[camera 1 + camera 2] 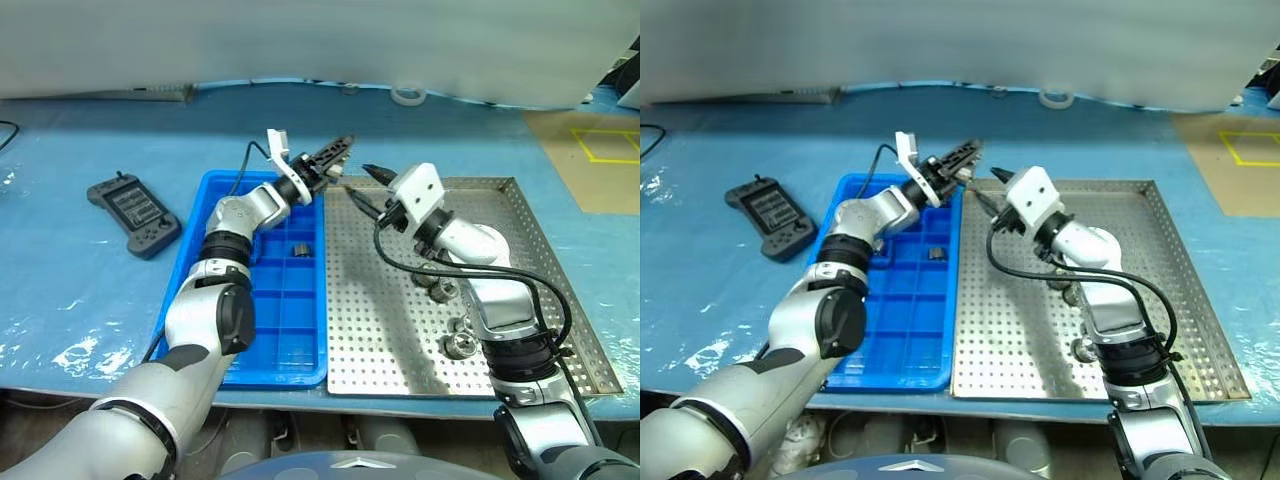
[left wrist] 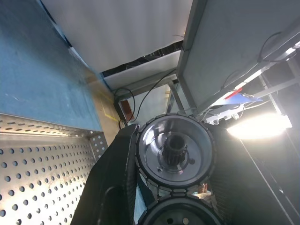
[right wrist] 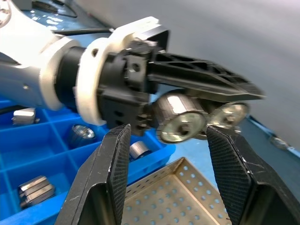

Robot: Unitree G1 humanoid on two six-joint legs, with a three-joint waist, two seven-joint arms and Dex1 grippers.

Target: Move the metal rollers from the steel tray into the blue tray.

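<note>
My left gripper (image 1: 337,154) is raised over the far end of the blue tray (image 1: 205,205), shut on two metal rollers (image 3: 180,117) held side by side; one roller (image 2: 176,152) shows end-on between the fingers. Facing it from just over the steel tray (image 1: 530,215) is my right gripper (image 1: 365,188), open, with its fingers (image 3: 115,159) still short of the nearer held roller. A few rollers (image 1: 459,345) lie on the steel tray beside my right forearm. Several rollers (image 3: 82,136) sit in compartments of the blue tray.
A black handheld controller (image 1: 135,213) lies on the blue table cover left of the blue tray. A roll of tape (image 1: 407,96) sits at the far edge. A brown surface with a yellow marking (image 1: 610,145) is at the far right.
</note>
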